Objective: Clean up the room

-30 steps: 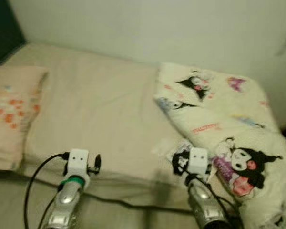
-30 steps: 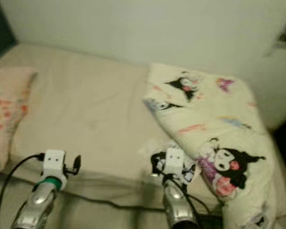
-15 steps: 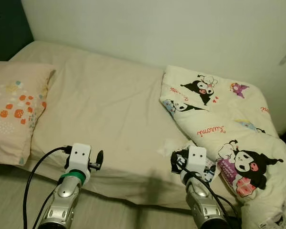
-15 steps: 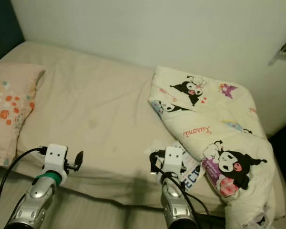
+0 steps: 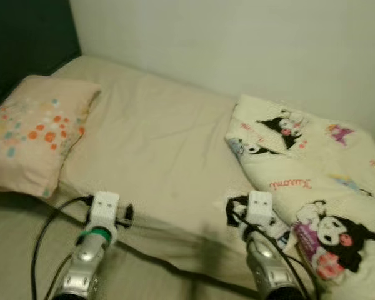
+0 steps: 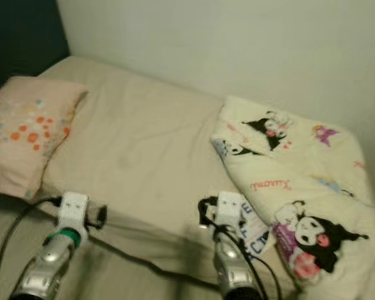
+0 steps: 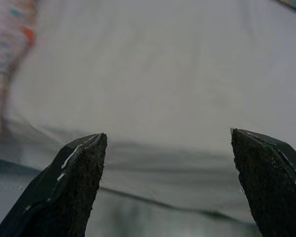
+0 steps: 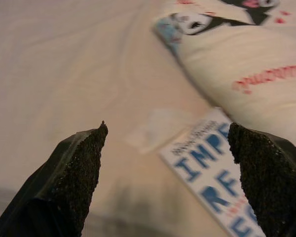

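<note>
Our view swung left since half a second earlier, so the peach pillow with orange dots (image 5: 37, 131) sat further in from the bed's left edge. We held both arms low over the beige bed (image 5: 156, 144), near its front edge. Left gripper (image 7: 172, 185) had its fingers apart above bare sheet. Right gripper (image 8: 167, 177) was spread too, over a white book with blue letters (image 8: 214, 173) beside the folded cartoon-print cream blanket (image 5: 312, 162) at the right edge.

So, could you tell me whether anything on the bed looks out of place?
Yes: a white book with blue lettering lies loose on the bed sheet beside the cartoon-print blanket, which is bunched toward one side. The open right gripper hovers over the book.
</note>
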You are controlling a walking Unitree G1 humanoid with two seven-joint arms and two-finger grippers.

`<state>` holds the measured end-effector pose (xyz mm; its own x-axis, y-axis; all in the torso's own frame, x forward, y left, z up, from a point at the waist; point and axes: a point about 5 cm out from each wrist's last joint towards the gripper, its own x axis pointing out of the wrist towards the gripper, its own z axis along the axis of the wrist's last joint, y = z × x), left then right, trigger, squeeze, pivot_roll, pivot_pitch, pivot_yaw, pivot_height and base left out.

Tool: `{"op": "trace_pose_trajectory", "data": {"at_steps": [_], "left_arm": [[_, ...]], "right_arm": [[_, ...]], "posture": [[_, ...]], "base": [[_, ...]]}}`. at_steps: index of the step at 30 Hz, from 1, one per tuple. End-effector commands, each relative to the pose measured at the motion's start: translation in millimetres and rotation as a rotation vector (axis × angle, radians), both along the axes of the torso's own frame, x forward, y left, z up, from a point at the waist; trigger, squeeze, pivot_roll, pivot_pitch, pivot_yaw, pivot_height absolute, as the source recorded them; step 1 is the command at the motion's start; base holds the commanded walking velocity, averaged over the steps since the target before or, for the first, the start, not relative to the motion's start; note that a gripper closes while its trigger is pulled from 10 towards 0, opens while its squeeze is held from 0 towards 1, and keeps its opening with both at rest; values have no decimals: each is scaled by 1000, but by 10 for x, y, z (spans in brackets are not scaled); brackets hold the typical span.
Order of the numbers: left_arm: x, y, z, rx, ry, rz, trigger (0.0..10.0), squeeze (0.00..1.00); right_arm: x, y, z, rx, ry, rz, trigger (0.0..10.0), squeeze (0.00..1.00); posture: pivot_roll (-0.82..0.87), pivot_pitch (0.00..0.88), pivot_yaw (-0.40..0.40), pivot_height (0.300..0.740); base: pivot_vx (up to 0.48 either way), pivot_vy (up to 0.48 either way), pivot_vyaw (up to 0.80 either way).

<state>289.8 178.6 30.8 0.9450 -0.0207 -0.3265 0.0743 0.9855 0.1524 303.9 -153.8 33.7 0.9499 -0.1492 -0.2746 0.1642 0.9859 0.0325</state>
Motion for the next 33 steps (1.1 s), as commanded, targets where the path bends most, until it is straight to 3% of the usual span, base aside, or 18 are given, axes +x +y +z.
{"op": "trace_pose_trajectory", "data": {"at_steps": [1, 11, 16, 21, 29, 33], "left_arm": [[-15, -11, -25, 5, 15, -8, 10000, 0], [47, -10, 147, -12, -86, 1, 10000, 0], [109, -25, 279, -41, -153, 0, 10000, 0], [112, -27, 291, -43, -157, -4, 10000, 0], [84, -25, 265, -42, -143, -5, 10000, 0], [82, -21, 263, -39, -141, -6, 10000, 0]], "right_arm": [[-41, -33, -58, 4, 27, -15, 10000, 0], [-16, -79, -3, 10, -2, -44, 10000, 0], [-13, -92, -1, 20, 1, -41, 10000, 0], [-16, -89, -4, 21, 2, -37, 10000, 0], [-11, -47, -7, -6, 9, -4, 10000, 0], [-23, -69, -25, 31, 17, -38, 10000, 0]], "posture": [[120, 0, -29, 740], [123, 0, -29, 740], [115, 0, -29, 740], [115, 0, -29, 740], [118, 0, -28, 740], [117, 0, -26, 740]], "base": [[0, 0, 0], [0, 0, 0], [97, 0, -570], [313, 0, -800], [330, 0, 0], [330, 0, 800]]}}
